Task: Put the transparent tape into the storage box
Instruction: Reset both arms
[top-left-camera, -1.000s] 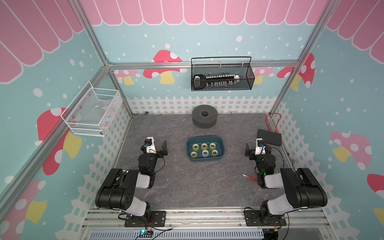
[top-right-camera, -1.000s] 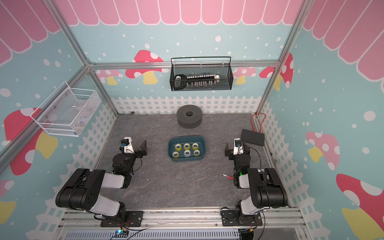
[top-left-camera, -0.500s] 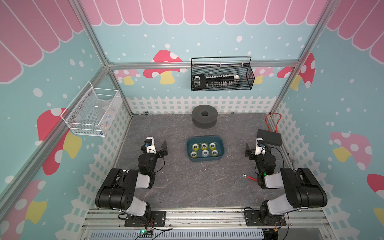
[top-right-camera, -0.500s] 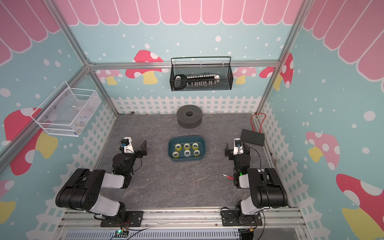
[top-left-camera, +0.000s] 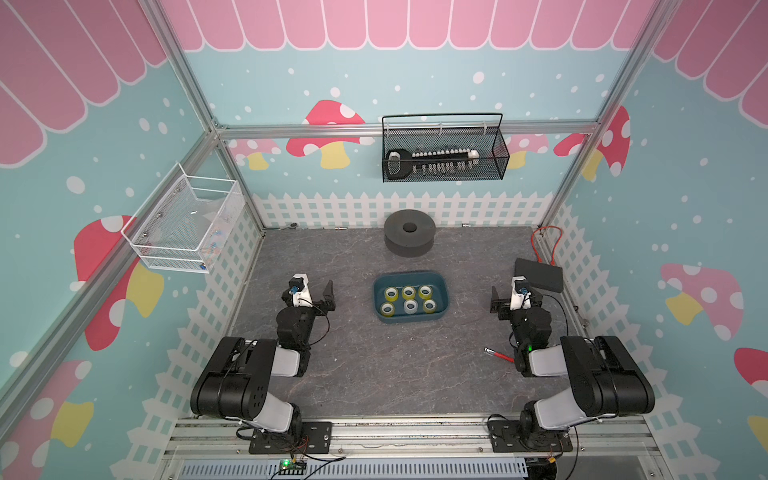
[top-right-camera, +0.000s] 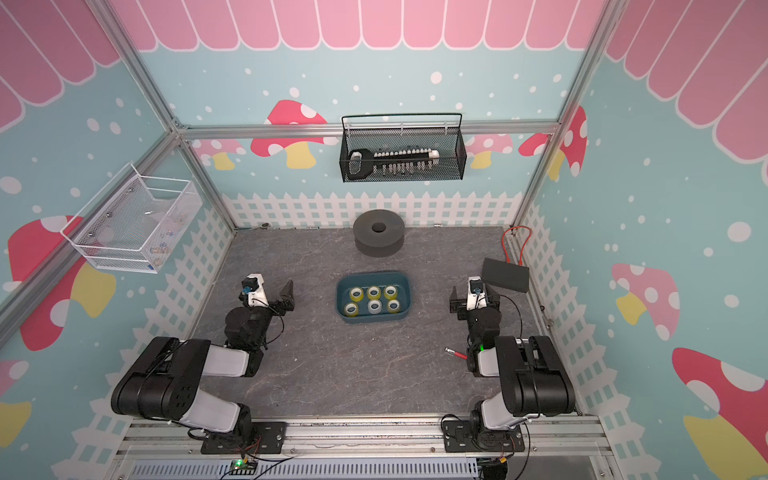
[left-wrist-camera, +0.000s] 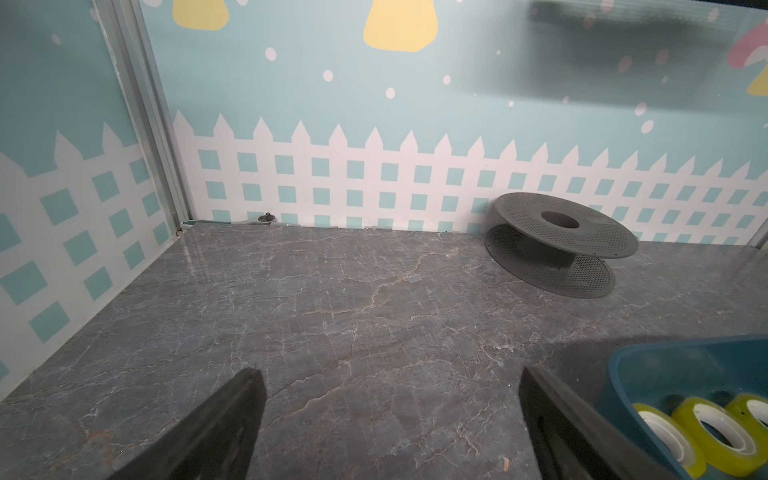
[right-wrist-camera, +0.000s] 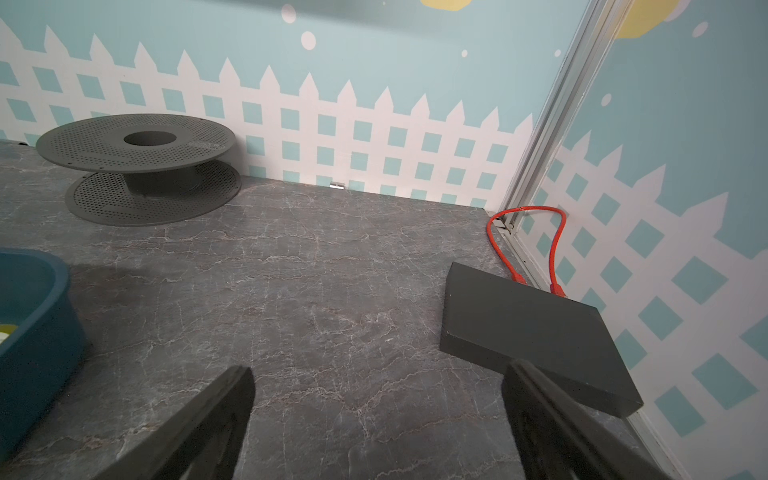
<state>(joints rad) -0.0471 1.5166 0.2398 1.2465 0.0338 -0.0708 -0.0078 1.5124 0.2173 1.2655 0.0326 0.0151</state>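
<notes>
The storage box (top-left-camera: 409, 275) (top-right-camera: 372, 274), a shallow dark teal tub, sits mid-table in both top views. Several rolls of transparent tape (top-left-camera: 408, 292) (top-right-camera: 374, 306) lie flat inside it in two rows. My left gripper (top-left-camera: 313, 297) (top-right-camera: 270, 297) hovers above the table to the left of the box, open and holding nothing. My right gripper (top-left-camera: 515, 299) (top-right-camera: 473, 299) hovers to the right of it, also open with nothing in it. In the left wrist view the gripper (left-wrist-camera: 386, 374) spans bare table, with the box wall (left-wrist-camera: 673, 357) and tape rolls (left-wrist-camera: 715, 432) beside one finger. The right wrist view shows its gripper (right-wrist-camera: 378, 368) over bare table and the box (right-wrist-camera: 37, 332) at the edge.
A grey perforated spool (top-left-camera: 409, 237) stands behind the box by the back wall. A flat black box (top-left-camera: 539, 275) with a red cable (top-left-camera: 548, 245) lies just beyond the right gripper. A small red stick (top-left-camera: 498, 355) lies near the right arm. A black wire basket (top-left-camera: 442, 153) and a white one (top-left-camera: 183, 224) hang on the walls.
</notes>
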